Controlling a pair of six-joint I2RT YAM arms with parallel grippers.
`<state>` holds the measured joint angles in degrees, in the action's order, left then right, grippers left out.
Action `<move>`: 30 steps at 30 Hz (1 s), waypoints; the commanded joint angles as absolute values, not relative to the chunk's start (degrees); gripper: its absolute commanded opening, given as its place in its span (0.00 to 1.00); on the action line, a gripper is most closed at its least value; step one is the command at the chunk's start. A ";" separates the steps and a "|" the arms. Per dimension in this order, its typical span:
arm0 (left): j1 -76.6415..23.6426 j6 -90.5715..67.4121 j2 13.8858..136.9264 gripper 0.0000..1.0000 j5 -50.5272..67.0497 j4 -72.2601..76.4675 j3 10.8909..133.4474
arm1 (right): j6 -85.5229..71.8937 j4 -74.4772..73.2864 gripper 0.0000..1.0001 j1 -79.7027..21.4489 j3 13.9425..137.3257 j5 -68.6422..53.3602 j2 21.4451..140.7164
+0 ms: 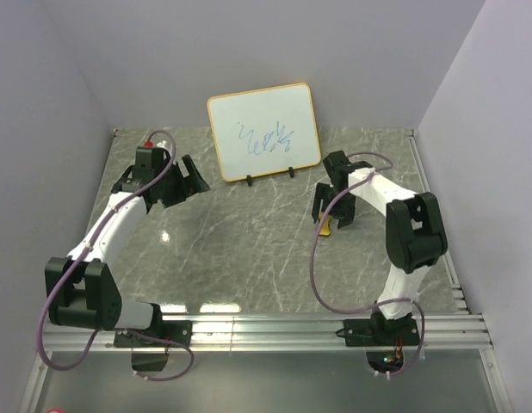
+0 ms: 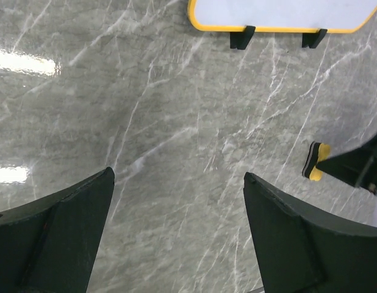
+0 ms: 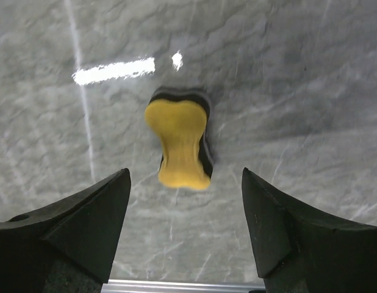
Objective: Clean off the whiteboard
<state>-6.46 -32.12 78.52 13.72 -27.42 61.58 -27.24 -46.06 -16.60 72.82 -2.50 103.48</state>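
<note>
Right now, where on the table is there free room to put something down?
Bare: the marble between the left gripper and the right gripper, before the whiteboard, down to the rail. Crowded: around the eraser under the right gripper.

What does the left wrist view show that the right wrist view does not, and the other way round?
Only the left wrist view: the lower edge of the whiteboard with its yellow rim, and the two black feet of its stand. Only the right wrist view: the full bone-shaped yellow face of the eraser, lying flat in front of the open right hand. Both: the eraser, small and seen from its side in the left wrist view, the grey marble table, and an open, empty hand; in the left wrist view, the left hand.
</note>
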 commanded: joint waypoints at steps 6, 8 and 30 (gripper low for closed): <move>-6.77 -27.95 74.44 0.91 12.13 -31.73 62.32 | -27.59 -43.68 0.70 -15.73 76.11 -1.23 108.45; -6.77 -28.74 74.44 0.91 12.39 -31.29 61.96 | -27.60 -43.33 0.64 -15.73 76.20 -1.49 109.51; -4.66 -28.65 98.07 0.93 23.63 -15.31 82.69 | -26.28 -48.08 0.00 -16.61 77.87 -7.55 101.52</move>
<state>-6.02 -29.32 93.71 18.31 -22.72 78.04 -26.52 -46.85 -16.25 74.89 -4.58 106.13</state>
